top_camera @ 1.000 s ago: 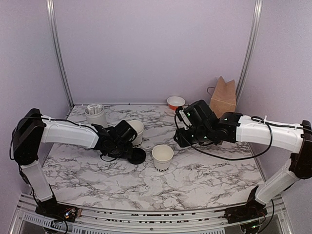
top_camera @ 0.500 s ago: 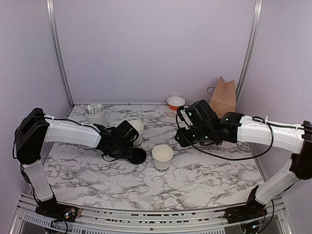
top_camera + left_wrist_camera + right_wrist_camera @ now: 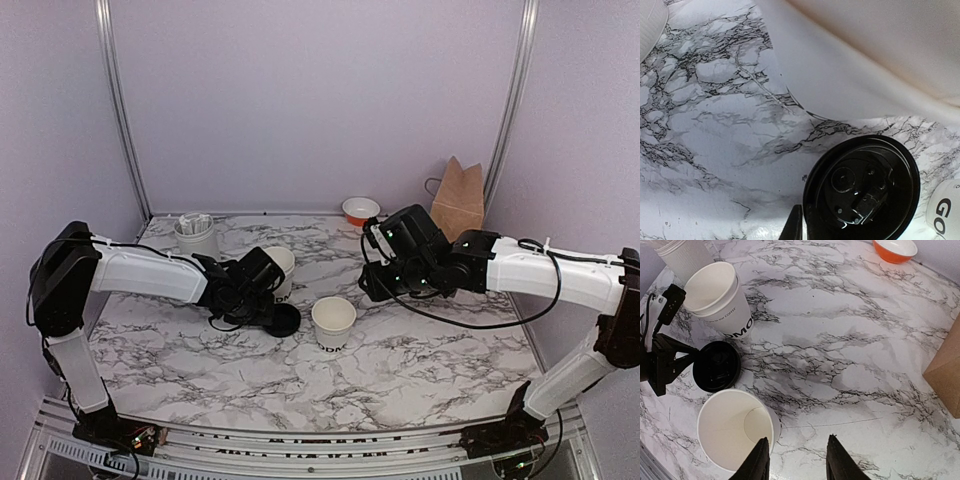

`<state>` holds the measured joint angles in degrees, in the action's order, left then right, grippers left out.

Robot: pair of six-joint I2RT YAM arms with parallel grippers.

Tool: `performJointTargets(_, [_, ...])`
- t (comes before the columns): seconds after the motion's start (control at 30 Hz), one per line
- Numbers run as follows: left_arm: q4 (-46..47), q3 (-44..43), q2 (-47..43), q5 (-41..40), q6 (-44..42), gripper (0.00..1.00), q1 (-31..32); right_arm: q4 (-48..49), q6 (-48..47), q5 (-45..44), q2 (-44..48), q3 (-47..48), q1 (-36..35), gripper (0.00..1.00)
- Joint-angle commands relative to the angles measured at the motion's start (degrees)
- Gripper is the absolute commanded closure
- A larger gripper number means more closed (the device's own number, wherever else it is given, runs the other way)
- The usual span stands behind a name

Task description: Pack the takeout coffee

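The takeout coffee's white paper cup (image 3: 333, 320) stands open and upright mid-table; in the right wrist view the cup (image 3: 732, 432) shows an empty inside. Just left of it the black lid (image 3: 283, 320) lies underside up on the marble. My left gripper (image 3: 266, 312) reaches it from the left. In the left wrist view the left gripper (image 3: 805, 227) is shut on the lid (image 3: 862, 192) at its near rim, one finger outside it and the other lost in the black. My right gripper (image 3: 372, 285) hangs open to the cup's right; its fingertips (image 3: 761, 460) are clear of the cup's rim, holding nothing.
A stack of nested white cups (image 3: 280, 268) stands right behind the lid. A ribbed white holder with packets (image 3: 196, 235) is at the back left, an orange bowl (image 3: 360, 210) at the back middle, and a brown paper bag (image 3: 458, 200) at the back right corner.
The left gripper's fingers have closed in on the lid's rim, and the lid has shifted slightly right. The right arm has barely moved.
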<state>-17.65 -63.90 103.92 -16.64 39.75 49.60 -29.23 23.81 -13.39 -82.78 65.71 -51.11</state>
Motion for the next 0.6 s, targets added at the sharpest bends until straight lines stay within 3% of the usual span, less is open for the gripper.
performJointTargets(0.0, [0.01,0.68,-0.05,0.44,0.74,0.92,-0.21,0.23,0.61,0.02,0.96,0.07,0.40,0.63])
performJointTargets(0.57, [1.94,2.31,-0.13,0.42,1.98,1.00,-0.21,0.67,1.24,0.72,0.54,-0.25,0.42,0.63])
